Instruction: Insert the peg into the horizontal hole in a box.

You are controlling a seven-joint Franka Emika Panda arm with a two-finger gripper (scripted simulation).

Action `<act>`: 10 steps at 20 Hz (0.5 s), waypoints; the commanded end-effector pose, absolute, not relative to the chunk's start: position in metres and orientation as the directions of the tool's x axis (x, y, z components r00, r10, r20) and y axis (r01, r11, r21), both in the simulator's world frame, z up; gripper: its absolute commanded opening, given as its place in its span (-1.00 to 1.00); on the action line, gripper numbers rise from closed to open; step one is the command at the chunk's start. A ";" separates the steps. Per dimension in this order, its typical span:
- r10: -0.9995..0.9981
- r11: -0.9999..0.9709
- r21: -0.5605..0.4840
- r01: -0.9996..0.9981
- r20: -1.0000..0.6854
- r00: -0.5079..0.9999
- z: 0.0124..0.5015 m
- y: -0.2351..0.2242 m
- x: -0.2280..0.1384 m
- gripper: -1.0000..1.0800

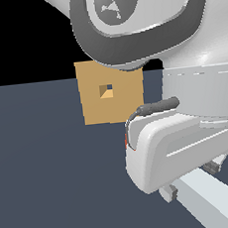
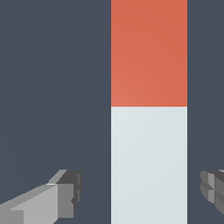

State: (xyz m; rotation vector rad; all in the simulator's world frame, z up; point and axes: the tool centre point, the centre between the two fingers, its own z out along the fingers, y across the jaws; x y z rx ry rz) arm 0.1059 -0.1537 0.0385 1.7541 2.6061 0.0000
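Hand [image 2: 140, 192] wide astride, clear of flat-lying peg [image 2: 148, 162], long axis crosswise between fingers [image 2: 65, 197].

Setting: a simulated test scene, not a real room. Evidence: flat, untextured slate-blue tabletop [image 1: 43, 183], plain black void behind the box [image 1: 111, 91], and uniformly shaded surfaces without wear or clutter.

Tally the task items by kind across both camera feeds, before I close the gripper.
Peg: 1, grey-white with a red-orange end
Box: 1, tan
Hole: 1, square, in the box face
Gripper: 1, open, straddling the peg
Total: 4
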 end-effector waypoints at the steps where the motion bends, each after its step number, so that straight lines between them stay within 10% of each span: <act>1: 0.926 0.377 0.000 0.926 0.000 -0.377 0.026 -0.154 0.106 0.92; 8: 0.926 0.377 0.000 0.926 0.000 -0.377 0.021 -0.154 0.107 0.92; 9: 0.926 0.377 0.000 0.926 0.000 -0.377 0.021 -0.154 0.107 -1.00; 10: 0.926 0.377 0.000 0.926 0.000 -0.377 0.021 -0.154 0.107 -1.00</act>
